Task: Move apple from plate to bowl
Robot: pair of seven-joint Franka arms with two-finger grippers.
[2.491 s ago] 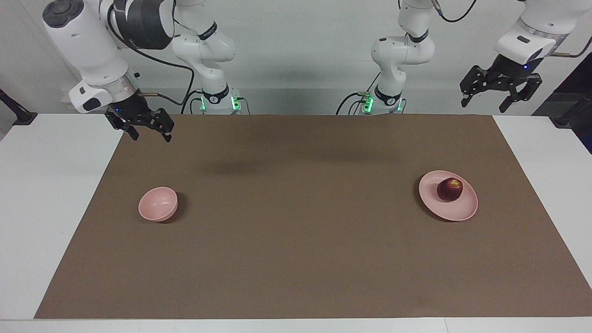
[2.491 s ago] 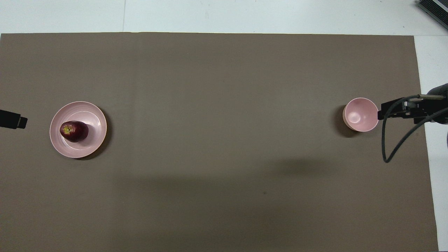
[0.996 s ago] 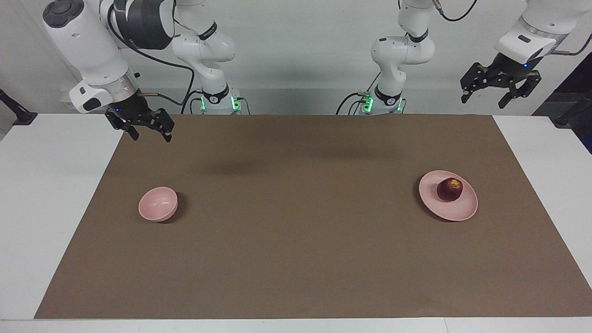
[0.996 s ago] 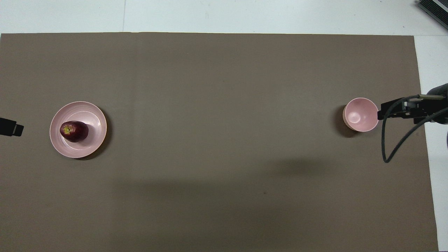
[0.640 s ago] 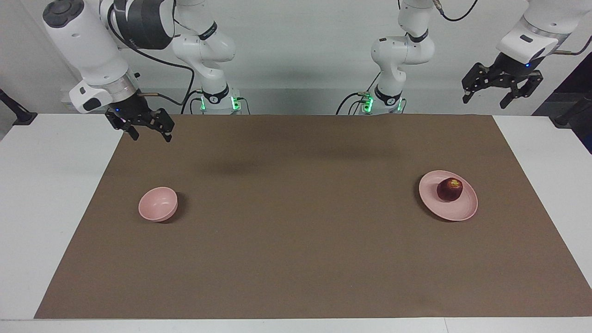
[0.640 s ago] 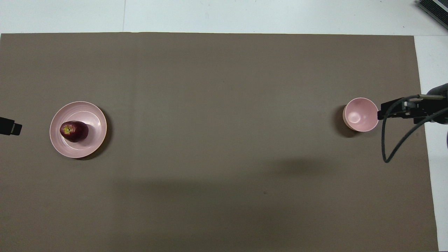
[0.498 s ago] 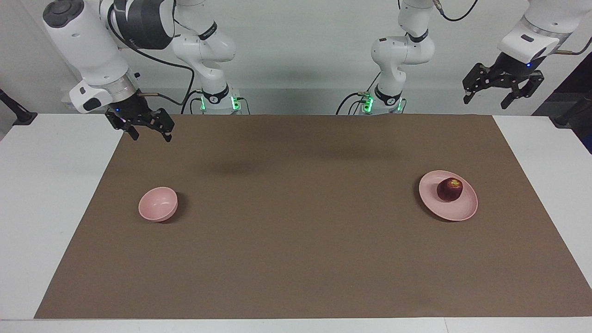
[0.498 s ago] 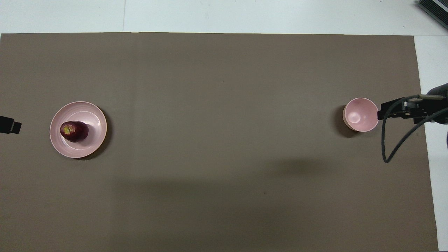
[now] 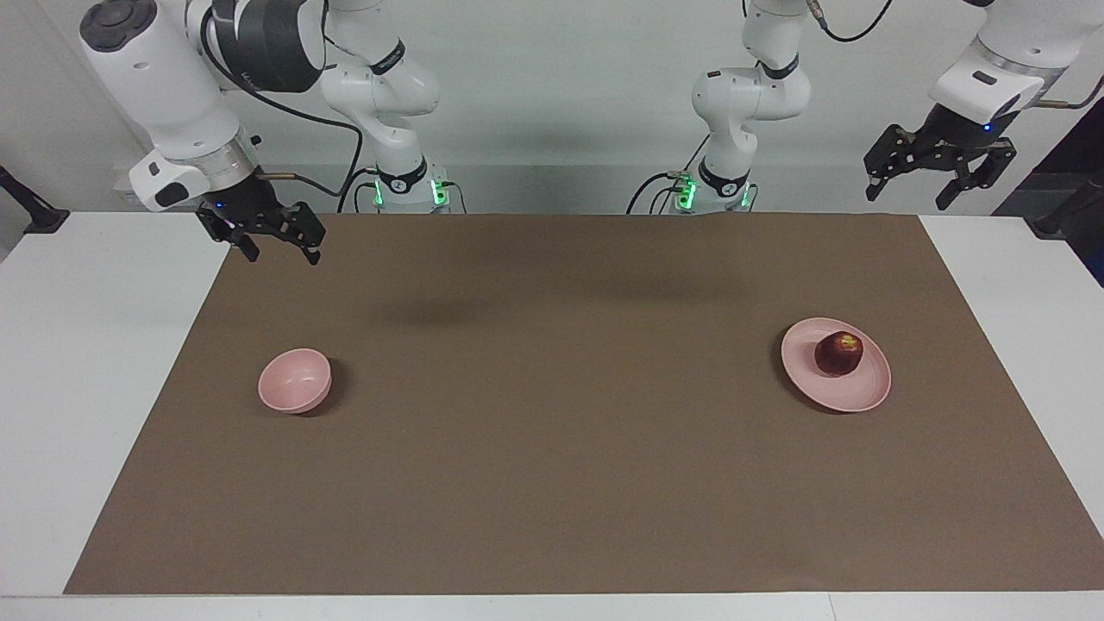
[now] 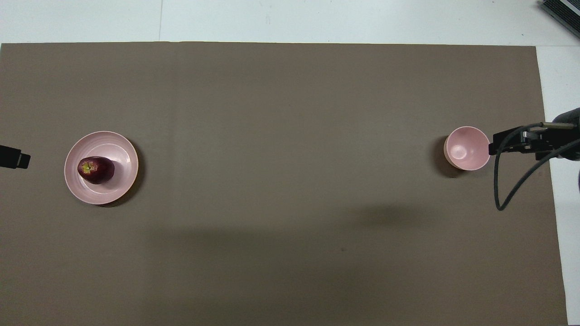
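A dark red apple (image 9: 839, 354) (image 10: 96, 170) lies on the pale pink plate (image 9: 867, 392) (image 10: 122, 154), toward the left arm's end of the brown mat. The small pink bowl (image 9: 295, 380) (image 10: 466, 148) stands empty toward the right arm's end. High in the air over the left arm's end of the table hangs my left gripper (image 9: 907, 197), open and holding nothing, well clear of the plate. My right gripper (image 9: 283, 256) is open and empty too, raised over the mat's edge at the right arm's end, apart from the bowl.
The brown mat (image 9: 552, 448) covers most of the white table (image 9: 78, 362). A black cable (image 10: 503, 181) loops down from the right arm beside the bowl. Both arm bases (image 9: 405, 185) stand at the robots' edge of the table.
The left gripper has stayed almost still. The right arm, apple, plate and bowl have not moved.
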